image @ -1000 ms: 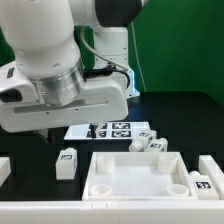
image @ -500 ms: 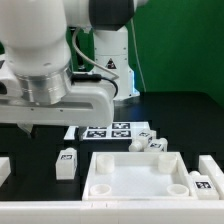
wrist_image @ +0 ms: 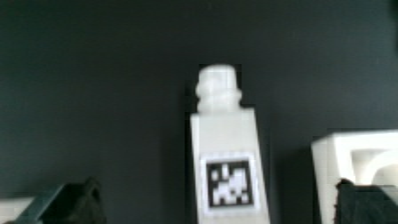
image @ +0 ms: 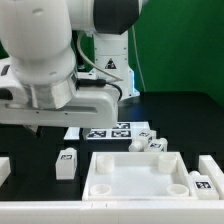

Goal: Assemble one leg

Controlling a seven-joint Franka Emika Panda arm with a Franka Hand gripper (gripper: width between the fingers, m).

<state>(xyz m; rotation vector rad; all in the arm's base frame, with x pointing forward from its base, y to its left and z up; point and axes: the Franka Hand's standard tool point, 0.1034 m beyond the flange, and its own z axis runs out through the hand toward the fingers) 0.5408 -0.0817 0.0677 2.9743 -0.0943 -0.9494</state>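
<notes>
A leg, a small white post with a tag, lies on the black table at the exterior view's left, beside the large white tabletop. In the wrist view the leg lies lengthwise between my fingers, its threaded end pointing away and its tag towards the camera. My gripper is open and empty, above the leg, with both dark fingertips apart from it. In the exterior view both dark fingers of the gripper show under the arm's hand.
The marker board lies behind the tabletop. More legs lie at the tabletop's far edge and at its right corner. White parts sit at the exterior view's left edge and right edge. The tabletop's corner is close to one finger.
The arm's hand has moved towards the exterior view's left, uncovering more of the marker board. The parts on the table have not moved.
</notes>
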